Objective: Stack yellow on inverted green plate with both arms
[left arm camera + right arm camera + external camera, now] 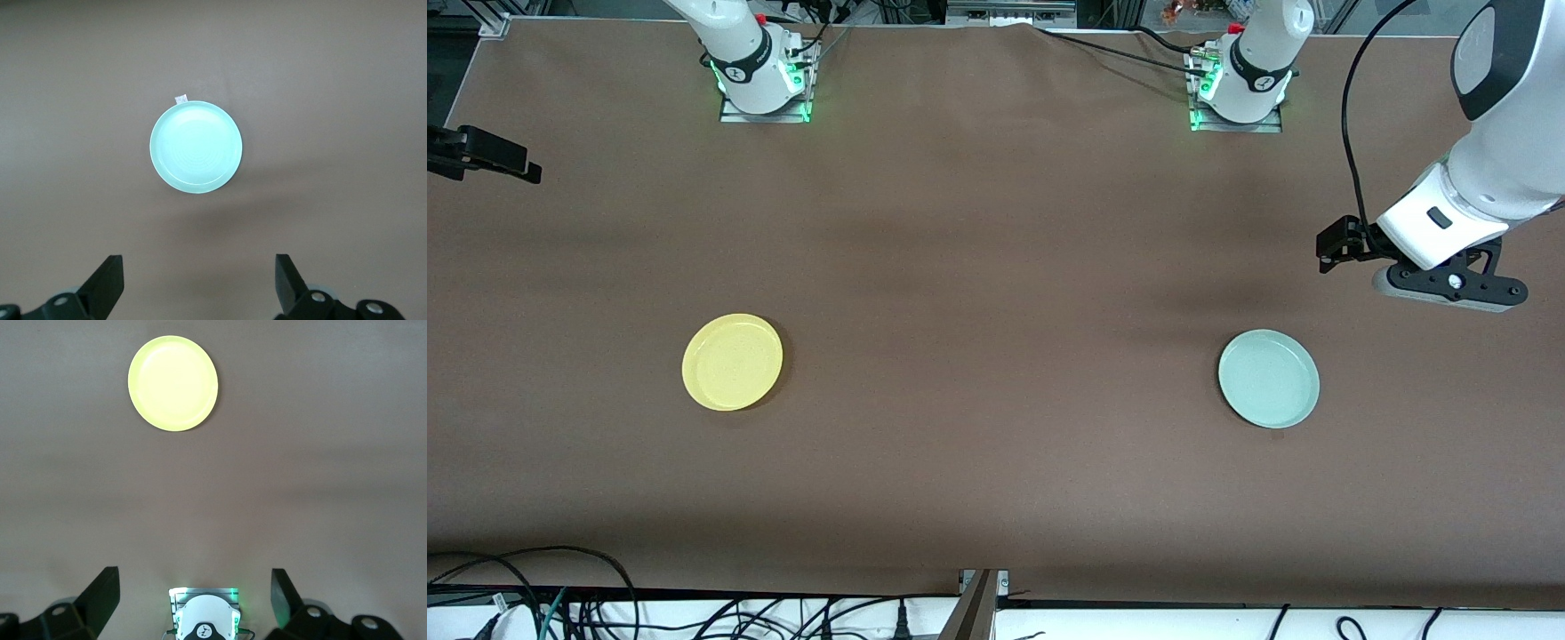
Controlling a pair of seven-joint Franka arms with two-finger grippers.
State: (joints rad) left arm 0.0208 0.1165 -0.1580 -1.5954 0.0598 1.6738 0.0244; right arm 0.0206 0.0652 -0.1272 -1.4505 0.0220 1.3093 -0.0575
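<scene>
The yellow plate [732, 362] lies flat on the brown table toward the right arm's end; the right wrist view also shows this yellow plate [173, 383]. The pale green plate [1269, 379] lies flat toward the left arm's end, about as near the front camera as the yellow one. A small white tag pokes out at the rim of the green plate [196, 147]. My left gripper [199, 268] hangs open and empty high over the table beside the green plate. My right gripper [193, 581] is open and empty, high over its own base.
The arm bases, lit green, stand on the table farther from the front camera than the plates: the right arm's [763, 84] and the left arm's [1238, 93]. The left arm's hand [1449, 284] hovers well in from that end's table edge. Cables lie along the near edge [560, 604].
</scene>
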